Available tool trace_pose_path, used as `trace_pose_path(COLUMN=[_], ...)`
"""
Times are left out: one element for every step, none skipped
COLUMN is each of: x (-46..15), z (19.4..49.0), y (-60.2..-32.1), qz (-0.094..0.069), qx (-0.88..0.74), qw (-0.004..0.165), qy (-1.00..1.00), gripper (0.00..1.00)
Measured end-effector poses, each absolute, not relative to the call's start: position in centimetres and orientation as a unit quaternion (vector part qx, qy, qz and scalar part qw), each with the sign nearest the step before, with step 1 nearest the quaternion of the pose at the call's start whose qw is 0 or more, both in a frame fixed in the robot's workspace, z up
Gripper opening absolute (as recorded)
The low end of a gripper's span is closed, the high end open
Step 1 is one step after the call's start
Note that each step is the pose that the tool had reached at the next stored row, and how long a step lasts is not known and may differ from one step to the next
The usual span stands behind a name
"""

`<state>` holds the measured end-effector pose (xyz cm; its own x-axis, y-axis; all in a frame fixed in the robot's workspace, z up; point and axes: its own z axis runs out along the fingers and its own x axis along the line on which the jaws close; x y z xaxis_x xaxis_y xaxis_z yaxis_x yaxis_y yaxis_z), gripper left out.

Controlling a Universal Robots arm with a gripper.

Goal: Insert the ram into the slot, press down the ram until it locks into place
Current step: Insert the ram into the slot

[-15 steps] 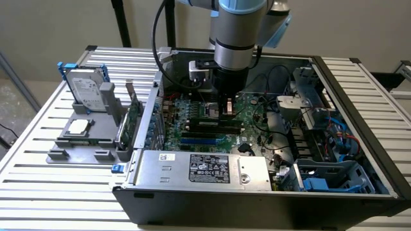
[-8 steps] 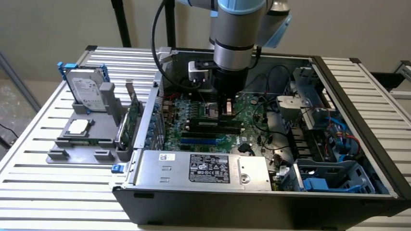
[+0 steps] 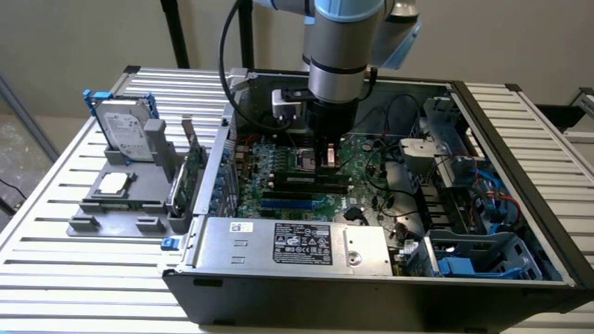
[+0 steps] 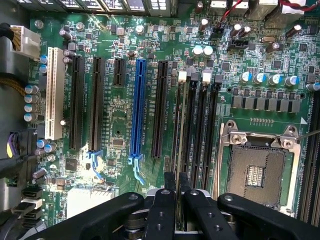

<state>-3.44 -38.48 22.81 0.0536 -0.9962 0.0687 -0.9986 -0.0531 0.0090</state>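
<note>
My gripper (image 3: 325, 158) reaches straight down into the open computer case (image 3: 519, 209), over the memory slots of the green motherboard (image 3: 278, 198). In the wrist view the two black fingers (image 4: 165, 200) stand almost together, shut on the ram (image 4: 181, 125). I see the ram edge-on as a thin pale-green strip. It runs along the slot (image 4: 176, 135) nearest the black expansion slots, and one end meets a white latch (image 4: 182, 76). Its chips and label are hidden. Beside it lie three more memory slots (image 4: 202, 125).
The open CPU socket (image 4: 257, 170) lies close beside the memory slots, and the blue expansion slot (image 4: 137, 112) lies on their other side. Outside the case, at the exterior view's left, a grey fixture (image 3: 116, 209) holds an upright green card (image 3: 190, 174) and a hard drive (image 3: 125, 129). Cables (image 3: 390, 188) cross the case.
</note>
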Motion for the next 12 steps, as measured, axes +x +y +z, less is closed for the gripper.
trace_pose_path(x=[-3.44,-3.45,-3.46,-3.49,-3.51,-3.55,-3.58,-3.6,-3.6,-3.6,-3.6,-3.6], z=[22.78,22.75,22.71,22.68,22.65,22.63,22.6,22.59,22.57,22.56,22.54,22.53], y=[-38.48,-38.48,-38.49,-38.49,-38.5,-38.5,-38.5,-38.5,-38.5,-38.5,-38.5,-38.5], qz=[0.022,0.022,0.022,0.022,0.022,0.022,0.022,0.022,0.022,0.022,0.022,0.022], qx=[0.725,0.726,0.726,0.726,0.726,0.726,0.726,0.726,0.726,0.726,0.726,0.726], qw=[0.027,0.027,0.027,0.027,0.027,0.027,0.027,0.027,0.027,0.027,0.027,0.027], qy=[-0.687,-0.687,-0.687,-0.687,-0.687,-0.687,-0.687,-0.687,-0.687,-0.687,-0.687,-0.687], gripper=[0.14,0.14,0.14,0.14,0.14,0.14,0.14,0.14,0.14,0.14,0.14,0.14])
